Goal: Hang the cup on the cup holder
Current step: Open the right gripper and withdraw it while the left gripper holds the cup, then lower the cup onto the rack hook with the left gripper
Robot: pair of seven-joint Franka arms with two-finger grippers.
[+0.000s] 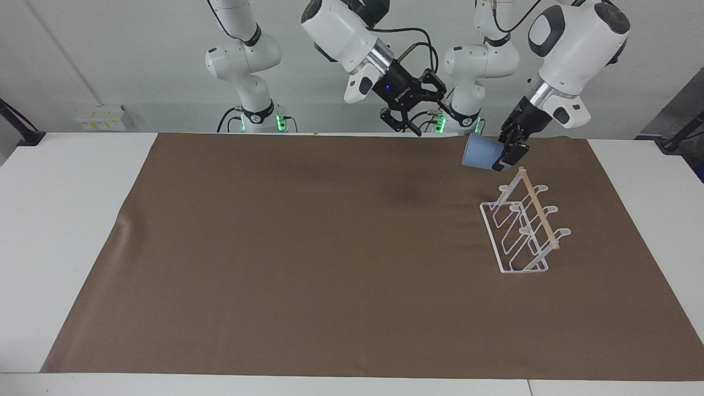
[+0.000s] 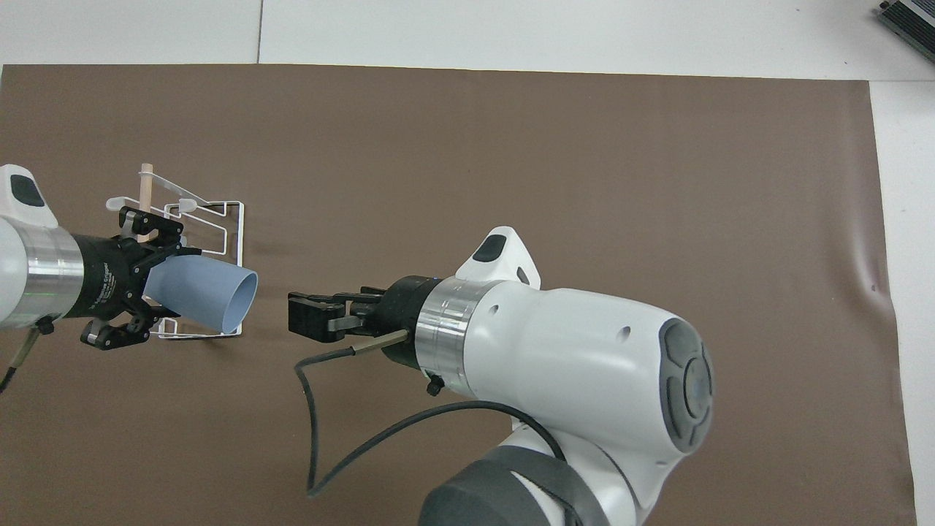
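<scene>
Risk: the light-blue tumbler point(image 1: 480, 152) clips the cup holder's point(image 1: 522, 231) wooden rod point(image 1: 538, 208) or misses a prong, since the left gripper point(image 1: 509, 149) clenches only its closed end. The tumbler hangs over the holder's robot-side end, long axis near horizontal, mouth toward the right arm's end. Right gripper point(image 1: 428, 118) hovers released, apart.

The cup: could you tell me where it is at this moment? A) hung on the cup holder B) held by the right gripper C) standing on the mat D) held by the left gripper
D: the left gripper grips the cup in the air over the cup holder, while the right gripper is open and apart from it.
</scene>
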